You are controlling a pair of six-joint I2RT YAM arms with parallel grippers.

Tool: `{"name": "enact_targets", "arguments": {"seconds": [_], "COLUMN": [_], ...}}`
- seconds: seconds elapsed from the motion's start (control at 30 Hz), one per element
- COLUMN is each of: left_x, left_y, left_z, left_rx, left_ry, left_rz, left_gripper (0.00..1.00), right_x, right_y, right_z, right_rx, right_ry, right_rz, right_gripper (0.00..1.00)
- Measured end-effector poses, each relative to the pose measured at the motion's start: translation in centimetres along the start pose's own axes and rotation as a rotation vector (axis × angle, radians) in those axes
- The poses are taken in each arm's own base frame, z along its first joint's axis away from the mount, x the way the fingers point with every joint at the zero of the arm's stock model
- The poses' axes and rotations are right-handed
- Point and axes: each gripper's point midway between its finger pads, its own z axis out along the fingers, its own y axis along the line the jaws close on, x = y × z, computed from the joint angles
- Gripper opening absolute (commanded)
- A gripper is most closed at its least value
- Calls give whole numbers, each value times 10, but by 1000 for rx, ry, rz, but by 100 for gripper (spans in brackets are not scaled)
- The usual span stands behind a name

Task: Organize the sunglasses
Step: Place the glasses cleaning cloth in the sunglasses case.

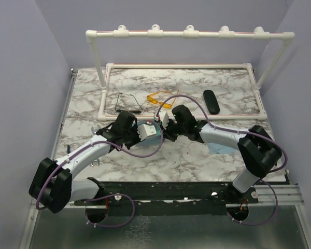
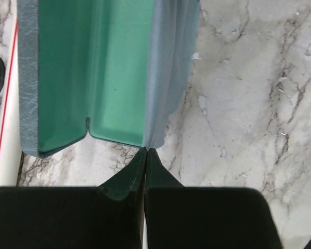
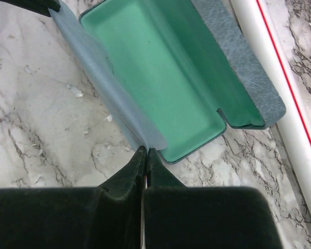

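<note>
Left gripper [image 2: 146, 151] and right gripper [image 3: 145, 150] each pinch a corner of a blue-grey cloth at the open grey-blue rectangular case [image 3: 236, 57], its green lining empty. Just beyond, dark wire-framed sunglasses [image 1: 126, 103] and translucent orange sunglasses [image 1: 159, 99] lie unpacked.

Pale lilac walls [image 1: 20, 78] enclose a marble-patterned table [image 1: 171, 162]; a white pipe frame [image 1: 207, 34] stands at its far edge, apparently plastic.
</note>
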Motion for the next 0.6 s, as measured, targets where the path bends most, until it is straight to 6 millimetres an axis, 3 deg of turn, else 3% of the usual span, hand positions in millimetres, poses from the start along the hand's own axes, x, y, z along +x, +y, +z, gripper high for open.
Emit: {"name": "enact_targets", "arguments": {"seconds": [0.6], "left_x": [2], "left_y": [27], "left_z": [18], "left_rx": [-128], "left_ry": [-23], "left_rz": [6], "left_gripper": [0], "right_x": [-7], "right_y": [-34], "right_z": [12], "right_rx": [122], "right_ry": [1], "right_rz": [23], "right_gripper": [1]}}
